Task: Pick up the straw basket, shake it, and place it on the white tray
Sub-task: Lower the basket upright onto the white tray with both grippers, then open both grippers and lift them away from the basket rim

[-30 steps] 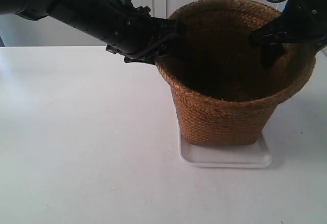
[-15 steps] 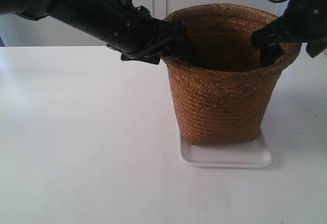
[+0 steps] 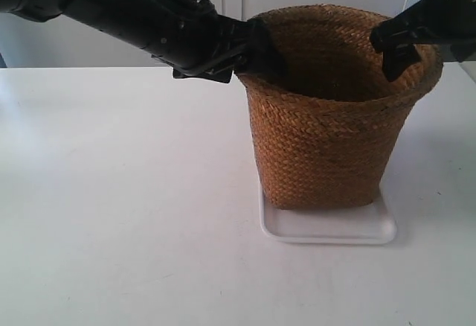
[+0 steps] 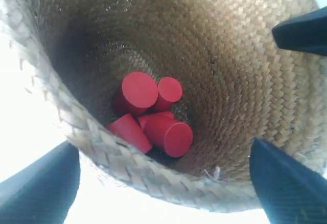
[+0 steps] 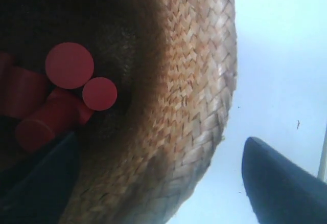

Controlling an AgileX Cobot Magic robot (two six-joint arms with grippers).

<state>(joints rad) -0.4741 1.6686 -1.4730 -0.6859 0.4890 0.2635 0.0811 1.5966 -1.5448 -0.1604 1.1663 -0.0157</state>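
While on the white tray, straw basket with red cylinders inside, left and right jaws spread.

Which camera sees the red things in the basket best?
Left wrist view: the red cylinders lie well lit in the straw basket. The right wrist view shows them dim, partly cropped; the exterior view shows none.

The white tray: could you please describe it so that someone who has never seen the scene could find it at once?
On the white table stands a large brown straw basket. Under its base lies the white tray, flat, shallow and glossy, with rounded corners. Its low raised rim sets it apart from the equally white tabletop.
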